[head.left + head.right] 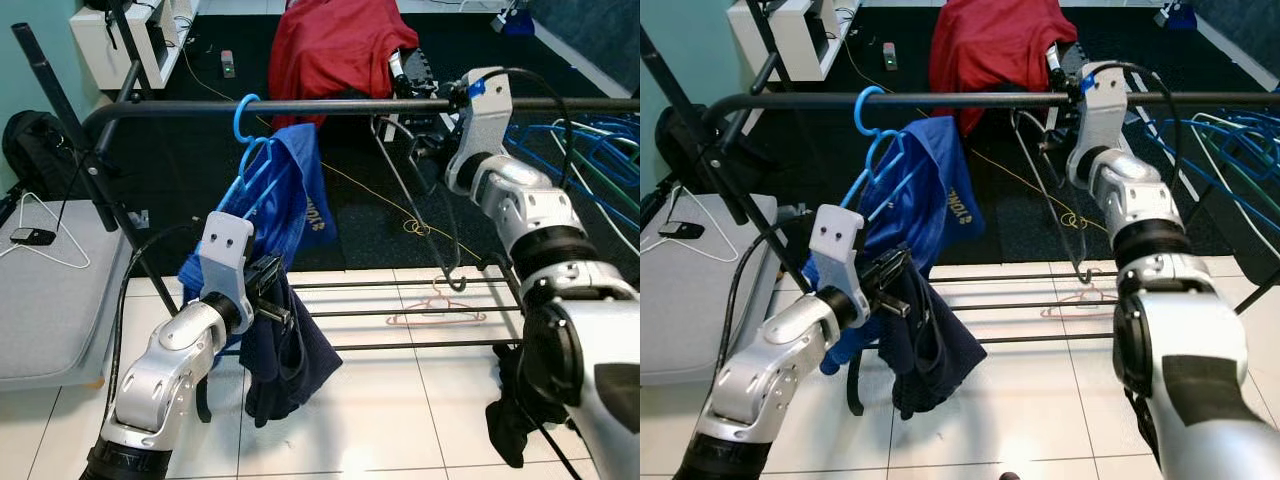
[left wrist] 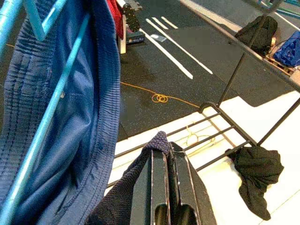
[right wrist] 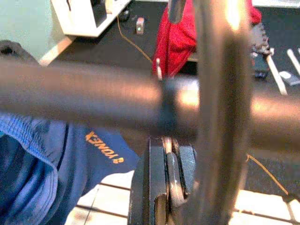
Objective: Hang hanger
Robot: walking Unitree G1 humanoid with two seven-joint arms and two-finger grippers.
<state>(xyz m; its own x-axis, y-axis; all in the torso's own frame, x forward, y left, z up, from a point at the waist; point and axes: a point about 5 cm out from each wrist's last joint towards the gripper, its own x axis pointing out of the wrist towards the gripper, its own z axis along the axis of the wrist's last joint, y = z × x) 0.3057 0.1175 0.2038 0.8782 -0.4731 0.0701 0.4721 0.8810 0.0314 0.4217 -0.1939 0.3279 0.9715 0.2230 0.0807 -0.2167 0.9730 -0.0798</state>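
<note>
1. At the black rail [image 1: 330, 106] of the clothes rack, the right gripper [image 1: 1058, 62] is raised against the bar, and in its wrist view the two fingers [image 3: 165, 178] lie pressed together on a thin metal wire, seemingly the hook of a dark wire hanger [image 1: 415, 200] whose frame dangles below the rail.
2. That hanger's long axis runs downward and toward the robot, away from the gripper, so the hook sits right at the fingertips and just at the bar.
3. The right arm is plainly the nearer one; the likely remaining move is to seat the hook over the rail and release.
4. Further left along the same rail, a blue hanger [image 1: 247, 160] carrying a blue garment [image 1: 290, 200] is already hooked on.
5. The left gripper [image 2: 165, 178] is low and near the robot, its fingers nearly closed on dark navy cloth [image 1: 285, 360] that droops beneath the blue garment.
6. A pink hanger [image 1: 435, 312] lies on the rack's lower bars [image 1: 400, 315], well apart from both grippers.
</note>
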